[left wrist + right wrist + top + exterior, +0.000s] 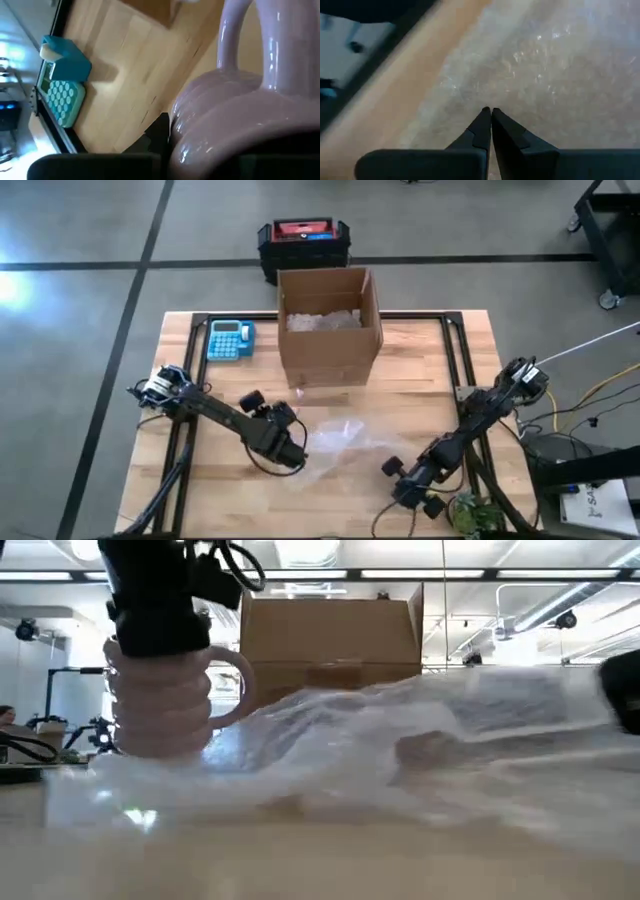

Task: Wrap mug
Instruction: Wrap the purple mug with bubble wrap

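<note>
Left gripper clamps the pink mug, setting it on the bubble wrap edge below; right gripper (fingers pinched together, empty) hangs beside the sheet. Wrapping hasn't begun.

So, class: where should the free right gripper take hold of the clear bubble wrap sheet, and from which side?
Pinch the clear bubble wrap sheet's loose right edge, approaching from the right. The ribbed pink mug, held by the left gripper, weighs down its left end; the right gripper sits nearest.
</note>
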`<move>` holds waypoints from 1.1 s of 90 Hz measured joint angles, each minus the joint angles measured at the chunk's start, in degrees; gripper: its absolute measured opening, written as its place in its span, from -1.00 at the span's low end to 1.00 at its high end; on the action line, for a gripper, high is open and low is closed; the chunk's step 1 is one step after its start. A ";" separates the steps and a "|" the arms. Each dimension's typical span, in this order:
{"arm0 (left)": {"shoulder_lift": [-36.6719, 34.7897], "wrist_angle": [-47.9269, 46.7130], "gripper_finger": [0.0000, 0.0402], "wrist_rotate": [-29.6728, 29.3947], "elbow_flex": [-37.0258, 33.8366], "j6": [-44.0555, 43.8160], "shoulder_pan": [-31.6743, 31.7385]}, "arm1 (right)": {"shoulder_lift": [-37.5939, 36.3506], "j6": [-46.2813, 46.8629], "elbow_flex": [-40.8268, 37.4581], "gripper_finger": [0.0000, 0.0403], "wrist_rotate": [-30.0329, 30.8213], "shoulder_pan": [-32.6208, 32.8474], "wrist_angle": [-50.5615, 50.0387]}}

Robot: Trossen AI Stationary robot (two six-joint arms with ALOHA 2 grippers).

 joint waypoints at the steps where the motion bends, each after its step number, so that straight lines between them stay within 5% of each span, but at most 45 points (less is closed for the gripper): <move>1: 0.00 -0.02 -0.85 0.04 -0.07 0.08 0.01 | -0.23 0.15 0.01 -1.00 -0.29 0.14 -0.23; 23: -1.35 0.47 -0.85 0.03 4.41 -0.10 -0.68 | -4.28 3.36 0.12 -1.00 -2.27 2.03 -14.10; 41: -2.05 4.24 -0.85 -0.75 14.42 2.67 -3.34 | -7.55 2.61 0.17 -1.00 7.12 1.76 -17.53; 62: -2.08 5.05 -0.85 -0.36 20.05 4.04 -5.78 | -13.29 3.16 0.21 -1.00 9.20 1.39 -15.04; 80: -2.62 4.61 -0.85 0.41 20.48 5.09 -6.13 | -16.99 -3.87 0.28 -0.98 26.05 -0.97 -8.26; 99: -2.89 3.43 -0.85 0.41 20.30 5.41 -6.12 | -15.59 -8.15 0.34 -0.61 25.62 -10.59 3.21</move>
